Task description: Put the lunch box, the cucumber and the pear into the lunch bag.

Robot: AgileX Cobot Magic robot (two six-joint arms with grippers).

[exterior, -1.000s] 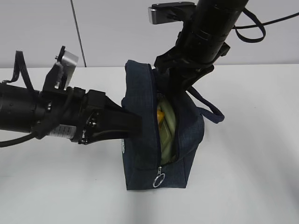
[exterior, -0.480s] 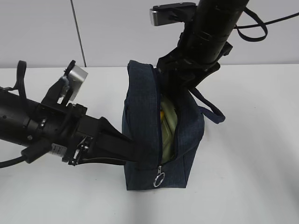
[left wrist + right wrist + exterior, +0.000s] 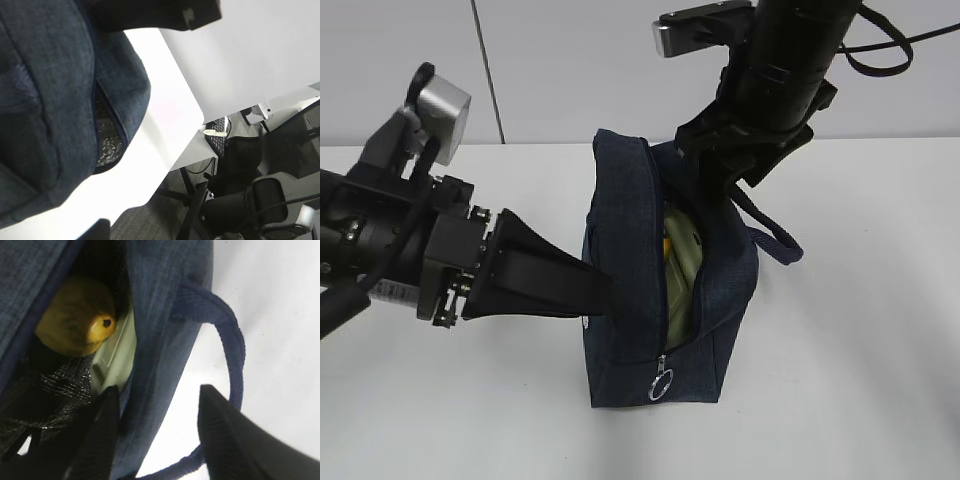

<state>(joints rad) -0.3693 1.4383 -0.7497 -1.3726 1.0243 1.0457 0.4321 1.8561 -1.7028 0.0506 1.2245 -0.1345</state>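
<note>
The navy lunch bag [image 3: 620, 250] stands on the table with its zipper open and the ring pull [image 3: 662, 383] low at the front. Inside show the lunch box's pale green lid [image 3: 682, 265] [image 3: 117, 357] and the yellow pear [image 3: 665, 245] [image 3: 77, 315] beside it. The cucumber is hidden. My left gripper [image 3: 600, 295] [image 3: 145, 122] is open, its spread fingers against the bag's left wall [image 3: 45, 100]. My right gripper [image 3: 720, 190] [image 3: 160, 435] is open and comes from above. One finger [image 3: 100, 435] is inside the opening, the other [image 3: 235, 440] outside, with the bag's right wall [image 3: 155, 355] between them.
The bag's loop handle [image 3: 770, 235] [image 3: 235, 355] hangs off its right side. White table [image 3: 860, 300] surrounds the bag. In the left wrist view the table's edge [image 3: 190, 145] drops to floor, with dark chairs [image 3: 260, 200] beyond.
Both grippers have opened wider. The left arm has rolled, its wrist camera rising. The right gripper has moved slightly right, still astride the bag's wall.
</note>
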